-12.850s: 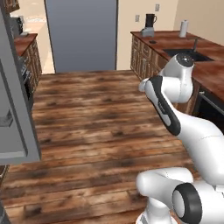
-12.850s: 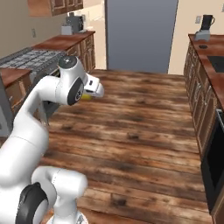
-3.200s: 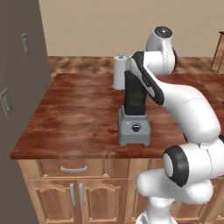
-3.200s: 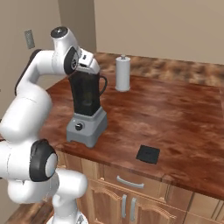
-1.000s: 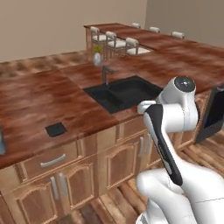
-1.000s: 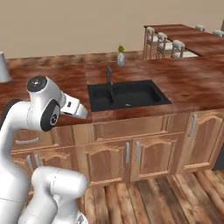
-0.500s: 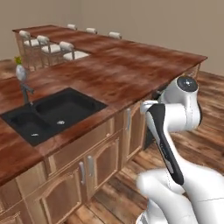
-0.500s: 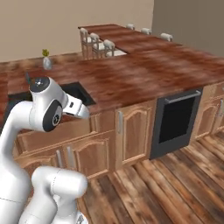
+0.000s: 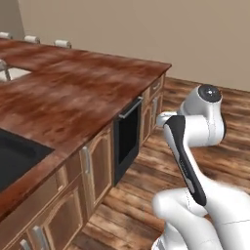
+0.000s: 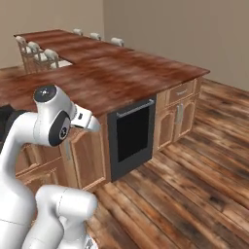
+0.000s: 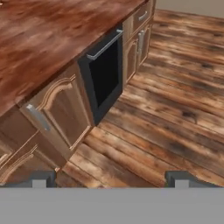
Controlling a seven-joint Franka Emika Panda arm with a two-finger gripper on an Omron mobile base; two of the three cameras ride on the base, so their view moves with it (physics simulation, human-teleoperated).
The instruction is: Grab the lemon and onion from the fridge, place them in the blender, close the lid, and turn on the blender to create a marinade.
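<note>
The lemon, onion, fridge, blender and lid are all out of view. My gripper point(image 11: 111, 179) is open, its two dark fingertips point(image 11: 40, 178) set far apart with nothing between them, only wood floor beyond. It looks down at the cabinet front of a kitchen island. In the right base view the hand point(image 10: 90, 123) is tucked close to the folded white arm, level with the counter edge.
A long wood-topped island counter point(image 9: 73, 93) runs along the left, with a black built-in appliance point(image 10: 130, 136) in its front and cabinet doors point(image 11: 61, 113) beside it. A dark sink point(image 9: 14, 156) sits at the near left. Bar stools point(image 10: 36, 51) stand far back. Open plank floor point(image 10: 194, 175) lies to the right.
The whole picture has swung as the base turns. The sink has slid off to the left and the black appliance and island corner have come into view. The arm stays folded, jaws still open.
</note>
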